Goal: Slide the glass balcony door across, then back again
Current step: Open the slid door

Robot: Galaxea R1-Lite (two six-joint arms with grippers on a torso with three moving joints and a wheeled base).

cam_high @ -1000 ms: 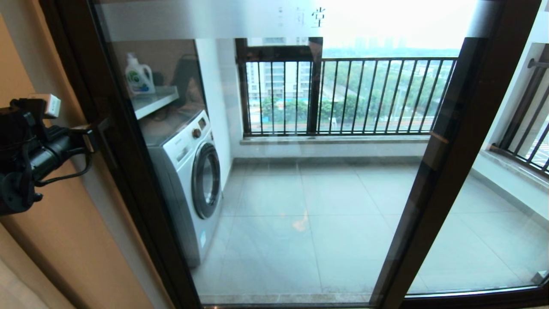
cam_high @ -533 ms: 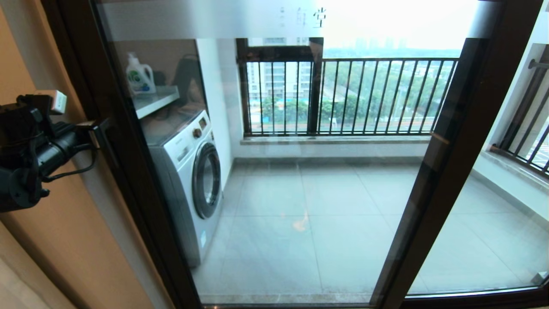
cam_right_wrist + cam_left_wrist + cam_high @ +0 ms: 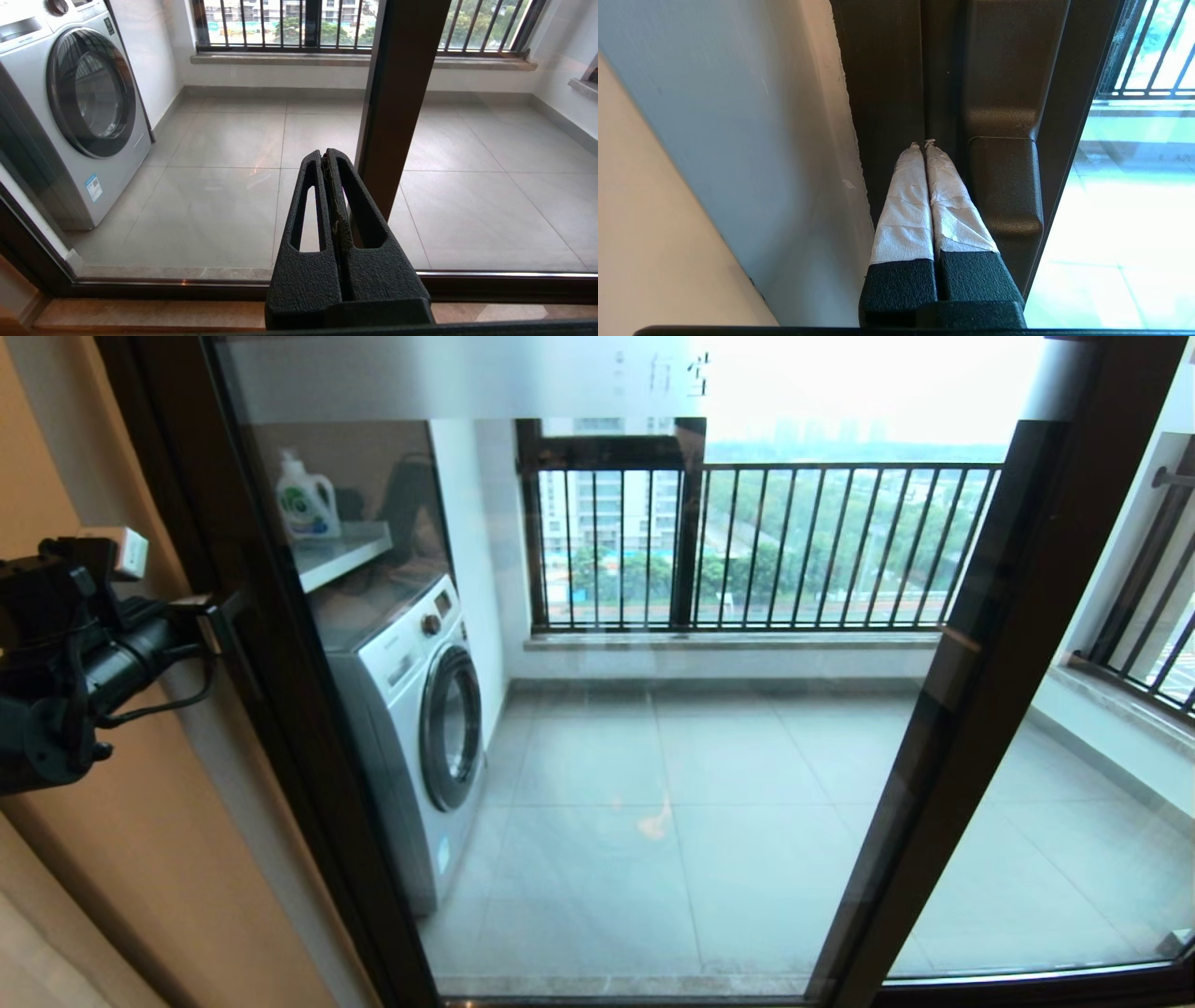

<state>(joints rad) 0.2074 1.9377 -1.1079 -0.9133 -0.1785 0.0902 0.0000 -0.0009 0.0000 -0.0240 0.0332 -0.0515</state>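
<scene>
Door [image 3: 653, 709], tall clear-glass panel w/ dark brown metal frame: closed against left jamb. Left gripper [image 3: 927, 145] clenched, empty, tips wedged beside dark bar handle [image 3: 1004, 186]. Step judged: starting slide across. Next: sideways push rightward. Right gripper [image 3: 327, 161] clenched, idle, low before glass.

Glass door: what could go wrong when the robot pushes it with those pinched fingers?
The left gripper is shut, its fingertips wedged beside the bar handle of the glass balcony door and gripping nothing, so it might slip off. Being close to the wall, it might scrape it.

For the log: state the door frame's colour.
Dark brown glass balcony door frame, clearest in the head view.
</scene>
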